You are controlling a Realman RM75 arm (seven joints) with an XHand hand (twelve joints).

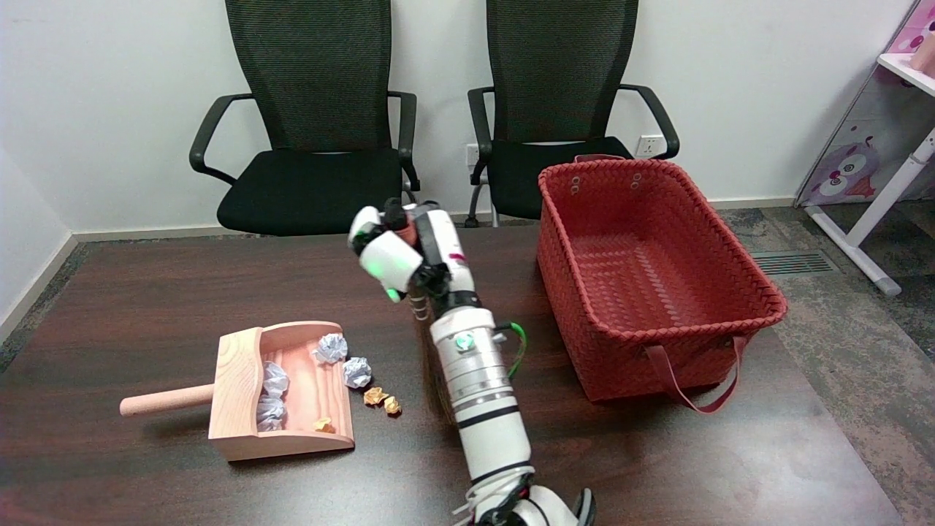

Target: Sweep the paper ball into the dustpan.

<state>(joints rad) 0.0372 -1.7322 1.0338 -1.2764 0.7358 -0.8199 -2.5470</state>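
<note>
On dark wood table (146, 307), wooden dustpan (241, 394) lying low at left, round handle (164, 400) poking away from its back wall, open mouth facing right arm (478, 394).

Inside dustpan: white paper balls (272, 380) bunched against back wall, another (331, 348) near mouth's far corner, small orange scrap (323, 424) near mouth's near corner.

Just outside dustpan's mouth, on bare table: one white paper ball (357, 372) touching or nearly touching lip, and two orange paper balls (383, 399) side by side a little beyond it.

Well above and right of dustpan, right hand (398, 252) raised clear of table, apart from every paper ball. Fingers curled in close; something brownish glimpsed among them, but cannot tell whether held or what it is.

Further right of dustpan, beyond arm: red woven basket (657, 292) standing upright, strap handle (694, 380) drooping over its near side onto table.

Behind dustpan, past table's far edge: two black mesh chairs (314, 146) against white wall.
</note>
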